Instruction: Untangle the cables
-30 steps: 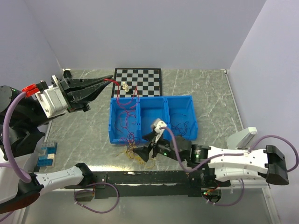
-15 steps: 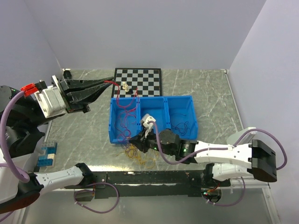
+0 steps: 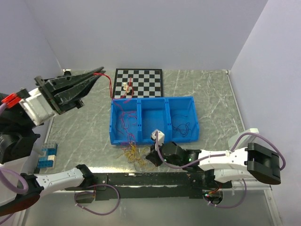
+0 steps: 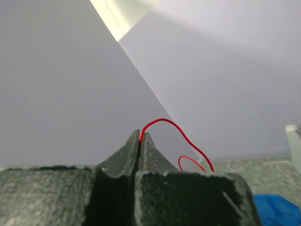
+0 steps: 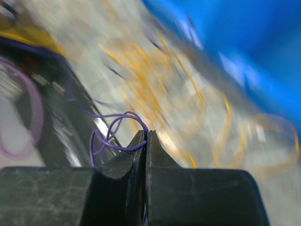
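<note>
1. Looking down from the top camera, the left gripper (image 3: 98,72) is seen raised over the table's far left, its jaws closed on a red cable (image 3: 111,84). That cable hangs down to the left compartment of a blue tray (image 3: 150,99), where red-magenta cables (image 3: 124,125) lie. Dark cables (image 3: 181,127) are seen in the right compartment. Orange-yellow cables (image 3: 134,155) lie on the table just in front of the tray, with the right gripper (image 3: 149,158) low beside them. A chessboard (image 3: 141,81) is set behind the tray.
2. From the left wrist, the fingers are shown pressed together, the red cable (image 4: 164,121) pinched at their tips (image 4: 141,134) and arching off to the right.
3. From the right wrist, the jaws (image 5: 145,136) are shown closed on a thin purple cable (image 5: 117,148), looped to their left. The orange-yellow cables (image 5: 141,89) and the tray (image 5: 235,37) behind are blurred.
</note>
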You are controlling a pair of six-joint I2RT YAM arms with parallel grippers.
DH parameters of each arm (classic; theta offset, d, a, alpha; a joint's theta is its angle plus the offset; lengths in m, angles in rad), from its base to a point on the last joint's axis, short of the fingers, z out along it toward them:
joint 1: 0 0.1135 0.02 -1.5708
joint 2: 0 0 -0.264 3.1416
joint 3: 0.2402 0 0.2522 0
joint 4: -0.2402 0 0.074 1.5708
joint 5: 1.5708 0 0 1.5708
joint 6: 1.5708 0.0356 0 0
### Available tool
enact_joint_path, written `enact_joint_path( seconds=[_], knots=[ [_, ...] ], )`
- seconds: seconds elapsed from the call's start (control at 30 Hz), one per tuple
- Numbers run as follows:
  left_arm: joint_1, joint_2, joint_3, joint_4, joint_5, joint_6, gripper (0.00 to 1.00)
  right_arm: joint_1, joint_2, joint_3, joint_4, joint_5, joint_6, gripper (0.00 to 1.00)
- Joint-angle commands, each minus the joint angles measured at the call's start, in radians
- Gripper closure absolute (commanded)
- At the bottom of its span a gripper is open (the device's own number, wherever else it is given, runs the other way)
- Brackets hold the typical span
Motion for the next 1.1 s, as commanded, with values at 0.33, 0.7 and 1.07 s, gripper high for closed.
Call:
enact_joint_path(
  seconds=[0.33,0.7,1.07],
  knots=[
    [0.003,0.024,0.085,0.225,-0.022,0.145,0.99,0.034,-0.152,-0.054,-0.257,0.163,0.118,0.92],
    [0.003,-0.01,-0.005,0.182,-0.012,0.134,0.99,0.034,-0.256,0.134,-0.293,0.199,-0.071,0.5],
    [0.005,-0.157,-0.487,0.293,-0.277,0.198,0.99,0.046,-0.342,-0.017,-0.236,0.189,0.032,0.57]
  ],
)
